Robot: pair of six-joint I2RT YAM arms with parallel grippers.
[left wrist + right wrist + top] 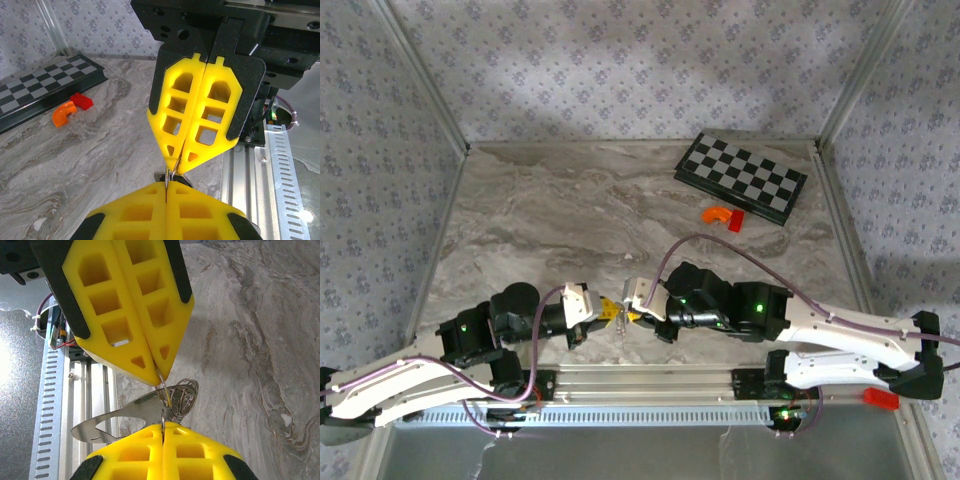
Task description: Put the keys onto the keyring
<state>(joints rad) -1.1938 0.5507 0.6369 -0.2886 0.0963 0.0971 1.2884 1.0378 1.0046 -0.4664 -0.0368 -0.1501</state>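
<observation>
My left gripper [608,311] and right gripper [636,316] meet tip to tip well above the front middle of the table. Both are shut on thin silvery wire of the keyring [165,387], which is stretched between them. In the left wrist view my left gripper [166,186] pinches the keyring [166,177] edge-on, under the right gripper [175,167]. In the right wrist view my right gripper [163,426] grips the wire below the left gripper [157,371]. The key [120,415], a flat metal piece with a cutout, hangs behind the wire beside small coiled rings [186,395]. It looks dark in the left wrist view [181,178].
A folded chessboard [740,177] lies at the back right, with an orange curved piece [716,213] and a red block [736,221] in front of it. The aluminium rail [650,385] holding the arm bases runs along the near edge.
</observation>
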